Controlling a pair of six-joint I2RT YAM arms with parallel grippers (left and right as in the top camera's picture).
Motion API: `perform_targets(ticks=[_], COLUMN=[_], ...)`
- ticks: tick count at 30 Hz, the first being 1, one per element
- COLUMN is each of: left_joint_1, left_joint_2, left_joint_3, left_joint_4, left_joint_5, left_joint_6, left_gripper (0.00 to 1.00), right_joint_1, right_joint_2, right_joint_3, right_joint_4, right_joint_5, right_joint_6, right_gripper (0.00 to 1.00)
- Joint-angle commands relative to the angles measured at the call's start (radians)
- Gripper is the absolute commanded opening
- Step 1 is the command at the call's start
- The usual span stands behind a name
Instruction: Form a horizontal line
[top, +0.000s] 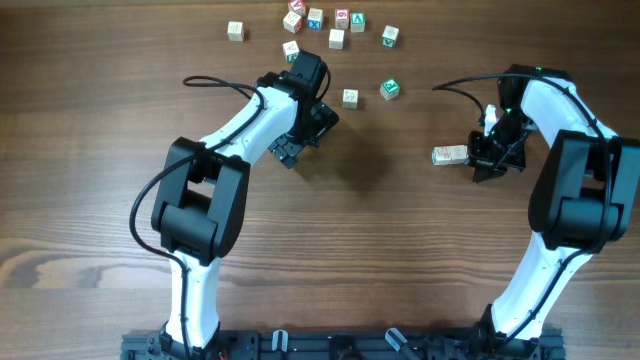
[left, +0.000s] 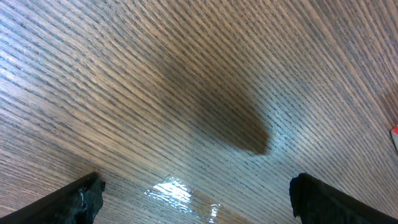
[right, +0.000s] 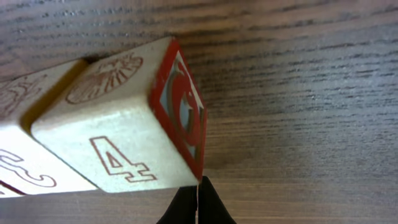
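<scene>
Wooden horizontal line (top: 450, 154) lies beside the lowered right claw (right: 198, 200), pressed together; left claw (left: 196, 186) hovers spread.

Lettered cubes (top: 337, 39) lie scattered far up my table (top: 400, 250). Nearer me, a pale cube (top: 350, 97) and a green-marked cube (top: 390, 89) sit apart.

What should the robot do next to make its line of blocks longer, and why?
Probably swing the left arm's jaws over to the loose cube nearby and grab it. They stand open over the bare table, holding nothing, while the line by the right arm's shut jaws looks short.
</scene>
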Motion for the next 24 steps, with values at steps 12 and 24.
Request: perform_targets(ticks=[12, 24], left_joint_1=[-0.004, -0.004], left_joint_2=[0.001, 0.001], left_joint_3=[-0.022, -0.022], left_joint_4=[0.011, 0.012], left_joint_5=[-0.018, -0.018], left_joint_6=[-0.002, -0.002], left_gripper=[1.00, 1.00], right_joint_1=[0.002, 0.002], right_joint_2=[0.013, 0.013], right_joint_3=[-0.003, -0.003], right_joint_4=[0.046, 0.058], right_joint_5=[-0.009, -0.040], right_joint_6=[0.016, 0.016], right_gripper=[0.04, 0.04])
